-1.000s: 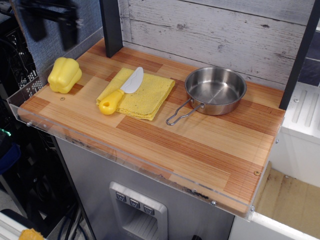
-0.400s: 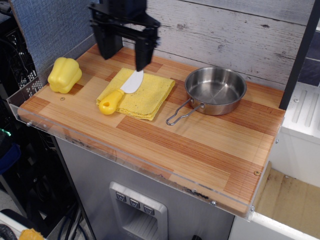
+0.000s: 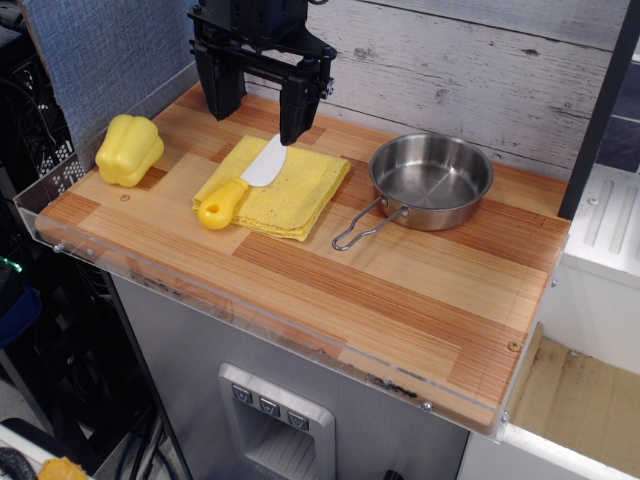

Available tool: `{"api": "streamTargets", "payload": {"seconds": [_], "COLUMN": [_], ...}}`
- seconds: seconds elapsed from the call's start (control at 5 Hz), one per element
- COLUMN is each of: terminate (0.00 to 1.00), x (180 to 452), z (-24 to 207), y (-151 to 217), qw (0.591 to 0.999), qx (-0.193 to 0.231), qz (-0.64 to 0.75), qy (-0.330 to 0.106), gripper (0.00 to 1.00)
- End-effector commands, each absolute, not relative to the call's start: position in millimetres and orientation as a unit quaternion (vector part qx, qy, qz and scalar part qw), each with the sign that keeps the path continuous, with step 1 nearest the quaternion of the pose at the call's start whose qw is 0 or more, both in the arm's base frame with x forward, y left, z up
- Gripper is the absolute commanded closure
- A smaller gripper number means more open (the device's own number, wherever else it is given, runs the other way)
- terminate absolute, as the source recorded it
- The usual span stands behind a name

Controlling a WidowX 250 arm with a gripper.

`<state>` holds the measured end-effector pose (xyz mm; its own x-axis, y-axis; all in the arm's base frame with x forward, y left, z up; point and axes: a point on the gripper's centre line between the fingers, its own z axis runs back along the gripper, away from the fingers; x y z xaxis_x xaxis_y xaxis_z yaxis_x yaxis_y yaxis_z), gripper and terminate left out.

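Note:
My black gripper [image 3: 258, 118] hangs open above the back left of the wooden counter, its two fingers [image 3: 297, 112] pointing down with nothing between them. Below and in front lies a toy knife [image 3: 243, 180] with a yellow handle and white blade, resting on a folded yellow cloth [image 3: 285, 190]. The right finger's tip is well above the knife. A yellow toy pepper [image 3: 129, 149] sits to the left near the counter's edge.
A steel pan [image 3: 432, 180] with a wire handle stands at the back right of the wooden counter [image 3: 400, 290]. A clear plastic lip [image 3: 250, 300] runs along the front and left edges. A grey plank wall and a dark post rise behind.
The gripper came in from the upper left, already in view there a second ago, and has since shifted slightly right, settling over the knife's blade end. Nothing on the counter has moved.

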<state>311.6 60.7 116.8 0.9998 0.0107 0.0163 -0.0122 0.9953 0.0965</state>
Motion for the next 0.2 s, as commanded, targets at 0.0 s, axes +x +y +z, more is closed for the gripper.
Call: {"api": "streamTargets", "payload": {"seconds": [0.0], "terminate": [1.0], "x": [303.6], "z": [132.0], "y": [62.2], "qw": [0.998], "qx": [0.053], "qz": [0.003], "qy": [-0.032], "gripper": [0.0]}}
